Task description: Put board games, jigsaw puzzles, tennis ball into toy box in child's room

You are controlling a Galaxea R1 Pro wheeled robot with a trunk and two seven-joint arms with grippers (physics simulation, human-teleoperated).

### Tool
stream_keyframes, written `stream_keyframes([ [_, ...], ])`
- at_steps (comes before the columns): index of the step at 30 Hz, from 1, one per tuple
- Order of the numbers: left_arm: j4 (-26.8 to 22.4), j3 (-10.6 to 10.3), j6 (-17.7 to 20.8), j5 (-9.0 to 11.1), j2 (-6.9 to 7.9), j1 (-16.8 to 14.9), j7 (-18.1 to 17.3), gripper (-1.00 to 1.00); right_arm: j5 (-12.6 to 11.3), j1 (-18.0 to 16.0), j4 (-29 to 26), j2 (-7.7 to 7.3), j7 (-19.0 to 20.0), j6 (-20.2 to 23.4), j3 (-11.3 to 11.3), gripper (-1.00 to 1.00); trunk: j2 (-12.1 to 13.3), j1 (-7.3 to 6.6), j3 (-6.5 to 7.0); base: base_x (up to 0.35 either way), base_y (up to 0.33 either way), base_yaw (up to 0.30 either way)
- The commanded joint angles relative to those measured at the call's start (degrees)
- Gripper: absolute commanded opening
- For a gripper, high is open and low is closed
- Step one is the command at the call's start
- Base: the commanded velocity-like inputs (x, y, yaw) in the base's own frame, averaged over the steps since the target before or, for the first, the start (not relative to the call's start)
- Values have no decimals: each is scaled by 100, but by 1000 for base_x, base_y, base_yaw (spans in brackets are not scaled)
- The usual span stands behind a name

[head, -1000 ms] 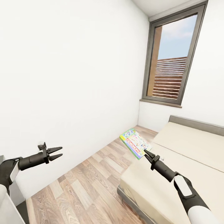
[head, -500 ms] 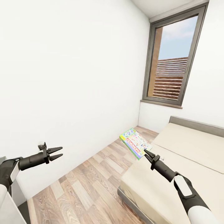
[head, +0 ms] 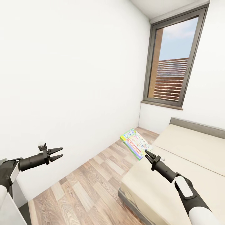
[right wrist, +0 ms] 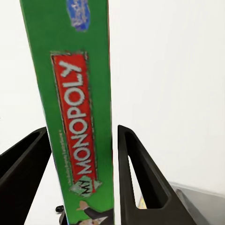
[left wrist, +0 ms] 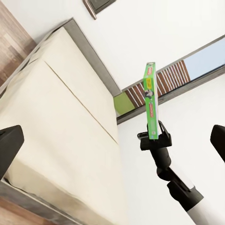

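green-edged, pale-blue-faced flat rectangular cardboard board game box (head: 136, 144), marked "monopoly" on its green spine in the right wrist view (right wrist: 77, 117), being held aloft over the wood-plank floor (head: 90, 184), just off the near corner of the beige-mattressed grey-framed bed (head: 175, 168). being pinched at its near edge by the black two-fingered right gripper (head: 147, 153), one finger pressing on each broad face, seen edge-on from the left wrist view (left wrist: 150, 101) with that gripper (left wrist: 154, 138) clamping its lower end.

black left gripper (head: 57, 153) hovering spread apart and holding nothing, well apart from the box, near the white wall (head: 72, 72).

judging by the look: likely being light and stiff, a thin cardboard shell, probably with loose contents and a lift-off lid. being gripped at one end only, so tending to lever downward and swing around the pinch during travel; printed faces probably being smooth, so slipping being a risk under quick turns. squeezing across the two faces also probably keeping lid and base together. better hold probably being nearer the middle of a long edge, or keeping the box edge-up as seen from the wrist views to reduce sag.

toy box not clearly seen and table only partly in view; carrying over to them remaining ahead.
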Motion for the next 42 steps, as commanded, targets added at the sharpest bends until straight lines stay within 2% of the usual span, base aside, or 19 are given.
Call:
stream_keyframes([
  [1,1,3,60,0,0,-4,-19,100,-5,-5,2,2,6,27,-10,-100,36,-22,11,0,0,5],
  [18,1,-1,60,0,-34,-4,48,100,0,-5,2,4,7,22,-10,-100,718,-395,316,0,0,100],
  [42,1,-10,60,0,-46,-4,50,100,0,-5,2,8,3,22,-7,-100,1641,-901,783,0,0,184],
])
